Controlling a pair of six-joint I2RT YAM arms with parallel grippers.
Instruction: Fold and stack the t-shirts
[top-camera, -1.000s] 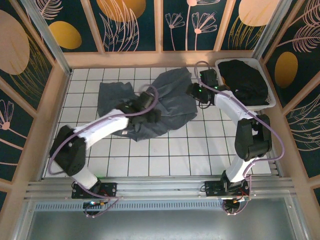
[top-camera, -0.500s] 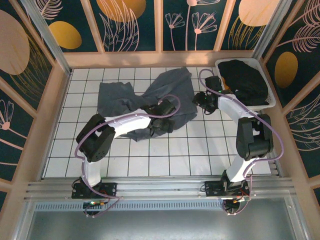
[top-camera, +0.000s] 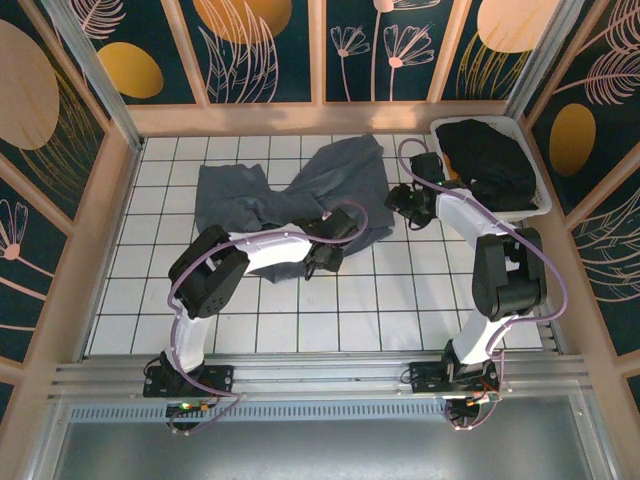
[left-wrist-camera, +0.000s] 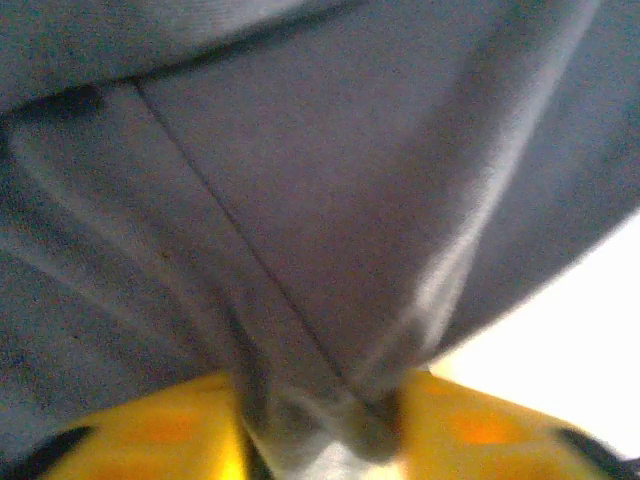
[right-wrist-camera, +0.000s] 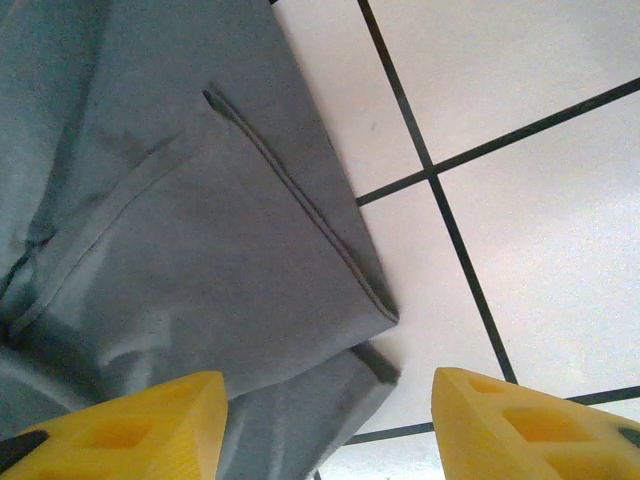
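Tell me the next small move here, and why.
Probably lower the right pincer and close it on the hem corner lying beneath its open jaws. The left pincer is closing on the blue-grey shirt, which lies crumpled; a second grip would let both arms spread it flat.

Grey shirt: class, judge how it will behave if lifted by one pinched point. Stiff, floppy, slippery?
Probably floppy: the grey shirt lies crumpled in folds, so it should sag from one point. Likely light: it bunches easily where the left tool is closing on it. Probably not slippery; the matte fabric puckers there.
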